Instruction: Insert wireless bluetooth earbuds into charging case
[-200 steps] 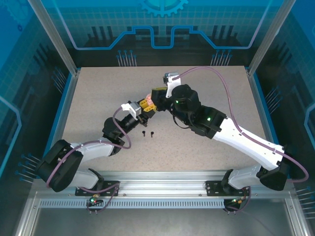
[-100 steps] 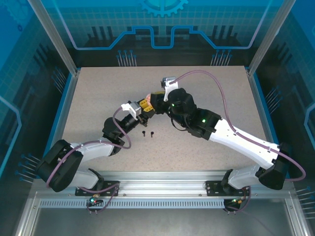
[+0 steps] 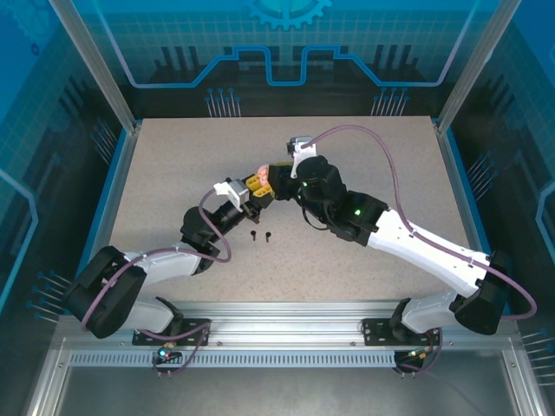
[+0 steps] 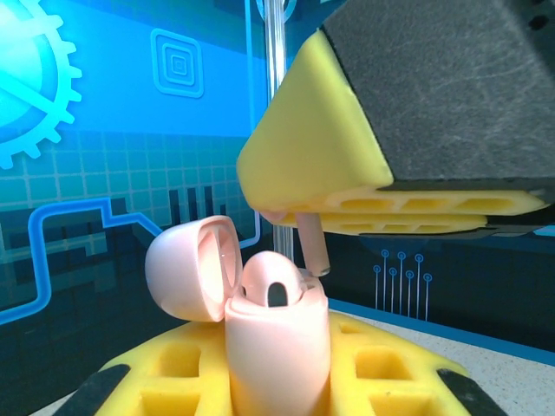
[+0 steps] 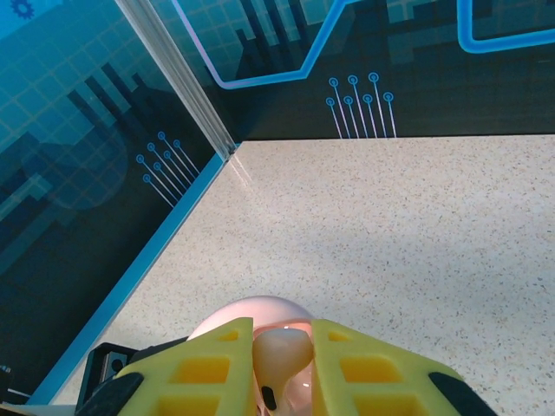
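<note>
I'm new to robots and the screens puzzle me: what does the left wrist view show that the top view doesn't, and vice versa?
Left wrist view: the pink case with its lid hinged open, and a pink earbud, stem down, over it in the right pincer. Top view: both whole arms and two black earbuds lying on the table. Both: the left pincer holding the case.

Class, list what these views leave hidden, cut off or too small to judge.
Left wrist view: pink earbud head hidden inside right claw.
Right wrist view: pink case body hidden behind that claw, cut by bottom edge.
Top view: black earbuds too small to show detail.
</note>
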Motion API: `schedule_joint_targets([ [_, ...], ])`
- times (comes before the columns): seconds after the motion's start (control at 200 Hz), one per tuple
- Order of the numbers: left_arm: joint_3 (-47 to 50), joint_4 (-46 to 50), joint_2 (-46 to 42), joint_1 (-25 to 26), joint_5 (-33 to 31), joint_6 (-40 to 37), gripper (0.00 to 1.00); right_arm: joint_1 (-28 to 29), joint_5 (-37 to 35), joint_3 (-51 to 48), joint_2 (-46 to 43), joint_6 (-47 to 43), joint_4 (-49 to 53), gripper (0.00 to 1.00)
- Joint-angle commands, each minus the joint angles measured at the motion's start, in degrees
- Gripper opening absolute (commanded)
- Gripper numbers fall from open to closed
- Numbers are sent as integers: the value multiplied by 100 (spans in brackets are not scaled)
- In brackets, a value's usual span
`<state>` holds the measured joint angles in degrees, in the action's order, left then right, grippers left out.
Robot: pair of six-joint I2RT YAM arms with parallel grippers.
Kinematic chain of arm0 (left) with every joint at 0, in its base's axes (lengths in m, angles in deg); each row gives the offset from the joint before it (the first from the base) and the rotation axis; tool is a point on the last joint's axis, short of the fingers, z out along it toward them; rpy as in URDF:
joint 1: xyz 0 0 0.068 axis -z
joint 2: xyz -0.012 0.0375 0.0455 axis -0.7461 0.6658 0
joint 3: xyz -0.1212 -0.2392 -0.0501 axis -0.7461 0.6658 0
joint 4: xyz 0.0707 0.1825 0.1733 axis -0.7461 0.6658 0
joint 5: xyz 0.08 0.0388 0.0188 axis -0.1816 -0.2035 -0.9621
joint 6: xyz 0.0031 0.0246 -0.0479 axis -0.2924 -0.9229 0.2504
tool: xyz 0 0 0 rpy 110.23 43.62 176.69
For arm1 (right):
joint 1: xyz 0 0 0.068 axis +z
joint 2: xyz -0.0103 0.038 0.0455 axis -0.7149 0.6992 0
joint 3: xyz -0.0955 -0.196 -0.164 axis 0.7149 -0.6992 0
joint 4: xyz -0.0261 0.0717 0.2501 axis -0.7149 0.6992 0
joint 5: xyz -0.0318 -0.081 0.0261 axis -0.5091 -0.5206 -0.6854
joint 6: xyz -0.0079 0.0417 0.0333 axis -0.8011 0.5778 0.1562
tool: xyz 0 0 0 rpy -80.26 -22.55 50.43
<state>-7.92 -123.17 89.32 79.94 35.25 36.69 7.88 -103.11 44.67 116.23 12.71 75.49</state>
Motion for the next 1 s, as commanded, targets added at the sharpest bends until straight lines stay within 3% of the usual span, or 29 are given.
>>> schedule_joint_targets([
  [0.0,-211,-247,-87,43,143,31,0,-87,0,-97,10,118,-140,18],
  [0.995,-316,-248,-52,100,94,-52,0,-44,543,-368,4,-19,-108,15],
])
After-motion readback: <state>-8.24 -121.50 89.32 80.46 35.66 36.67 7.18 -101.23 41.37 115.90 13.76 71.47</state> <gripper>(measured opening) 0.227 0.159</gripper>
